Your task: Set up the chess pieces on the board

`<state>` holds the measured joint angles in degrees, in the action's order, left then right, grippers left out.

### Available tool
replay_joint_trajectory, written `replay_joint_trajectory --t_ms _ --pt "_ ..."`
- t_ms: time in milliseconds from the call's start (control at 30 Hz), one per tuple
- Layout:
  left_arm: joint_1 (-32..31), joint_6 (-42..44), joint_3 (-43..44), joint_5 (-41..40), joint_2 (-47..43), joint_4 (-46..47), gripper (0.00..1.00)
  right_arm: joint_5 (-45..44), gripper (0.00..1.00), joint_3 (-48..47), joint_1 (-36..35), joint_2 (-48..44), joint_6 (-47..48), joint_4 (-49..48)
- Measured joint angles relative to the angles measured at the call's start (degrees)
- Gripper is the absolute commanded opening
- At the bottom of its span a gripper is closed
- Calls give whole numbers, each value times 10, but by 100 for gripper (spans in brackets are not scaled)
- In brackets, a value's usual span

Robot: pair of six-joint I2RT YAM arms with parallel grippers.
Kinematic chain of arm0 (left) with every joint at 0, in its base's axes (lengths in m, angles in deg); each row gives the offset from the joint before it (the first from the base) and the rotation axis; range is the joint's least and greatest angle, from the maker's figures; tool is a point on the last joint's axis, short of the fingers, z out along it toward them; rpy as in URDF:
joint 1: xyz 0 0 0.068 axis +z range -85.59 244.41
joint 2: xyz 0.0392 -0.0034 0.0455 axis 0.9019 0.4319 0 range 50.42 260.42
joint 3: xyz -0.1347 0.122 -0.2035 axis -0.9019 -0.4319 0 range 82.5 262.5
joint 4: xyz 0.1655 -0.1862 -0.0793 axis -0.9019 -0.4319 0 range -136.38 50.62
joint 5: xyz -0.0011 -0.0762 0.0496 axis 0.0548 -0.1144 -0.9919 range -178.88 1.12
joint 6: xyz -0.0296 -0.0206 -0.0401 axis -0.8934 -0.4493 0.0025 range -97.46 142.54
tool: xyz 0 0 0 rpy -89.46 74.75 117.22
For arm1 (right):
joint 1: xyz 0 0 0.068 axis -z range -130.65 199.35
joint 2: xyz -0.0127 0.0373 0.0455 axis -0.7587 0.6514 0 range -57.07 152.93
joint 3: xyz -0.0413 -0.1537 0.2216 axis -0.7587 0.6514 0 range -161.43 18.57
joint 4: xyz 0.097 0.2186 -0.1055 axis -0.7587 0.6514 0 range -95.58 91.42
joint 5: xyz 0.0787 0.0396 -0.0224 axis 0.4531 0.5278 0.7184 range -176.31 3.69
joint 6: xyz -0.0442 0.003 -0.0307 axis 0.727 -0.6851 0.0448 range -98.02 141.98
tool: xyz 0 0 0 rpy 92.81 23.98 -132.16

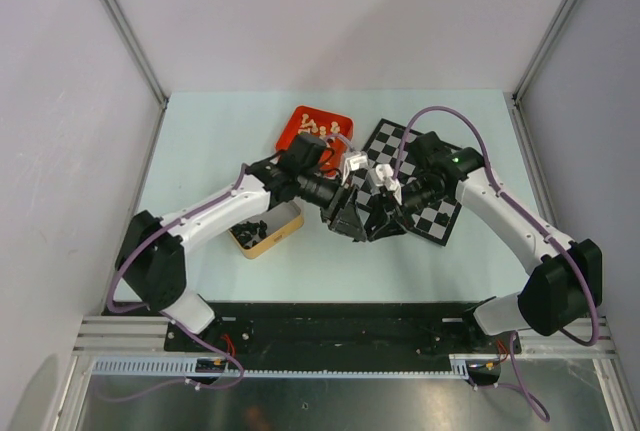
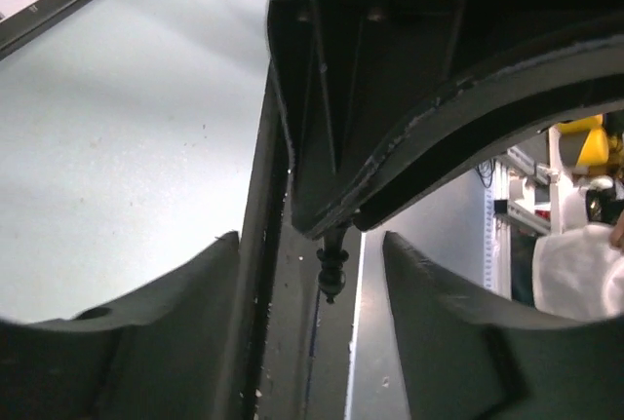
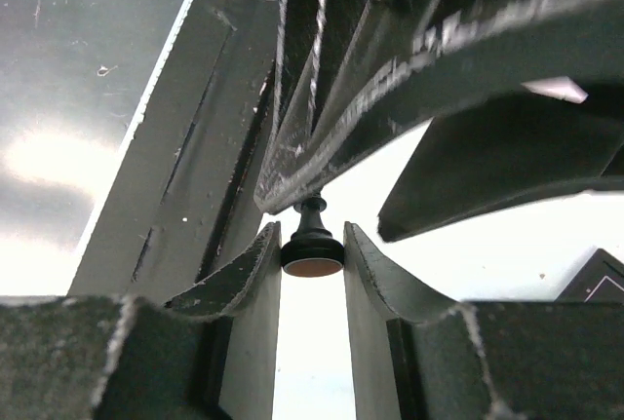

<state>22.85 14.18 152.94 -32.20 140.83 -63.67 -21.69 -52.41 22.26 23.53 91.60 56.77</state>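
Black piece (image 3: pixel 312 249) is off the board (image 1: pixel 437 219), up in the air over the surface (image 1: pixel 220 131), just beside the board's near-left edge, between both claws. Looks like a hand-over step. Right claw (image 3: pixel 312 245) pinches the piece's base, fingers tight on both sides. Left claw (image 2: pixel 310 245) is spread and grips nothing; one tip sits close to the piece's head, contact unclear. Your next move: back the left arm clear, then carry the piece to its square and set it down upright.
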Motion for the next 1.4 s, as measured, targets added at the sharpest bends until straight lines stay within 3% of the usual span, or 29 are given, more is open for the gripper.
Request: replay_joint_trajectory --t_ms 233,333,567,767,1100,1400 --pt "41 -26 -14 -61 -83 16 96 27 15 0 37 0 -69 -20" --pt "66 -53 -36 -93 -142 51 100 38 15 0 52 -1 -111 -44" --pt "114 -204 -174 -170 -255 256 100 61 14 1 80 -7 -256 -129" --pt "121 -341 -240 -224 -253 372 99 71 14 4 108 -12 -390 -217" --pt "114 -503 -268 -287 -250 474 97 73 13 15 127 -15 -586 -352" --pt "83 -597 -274 -373 -248 508 80 71 13 17 130 -15 -730 -457"
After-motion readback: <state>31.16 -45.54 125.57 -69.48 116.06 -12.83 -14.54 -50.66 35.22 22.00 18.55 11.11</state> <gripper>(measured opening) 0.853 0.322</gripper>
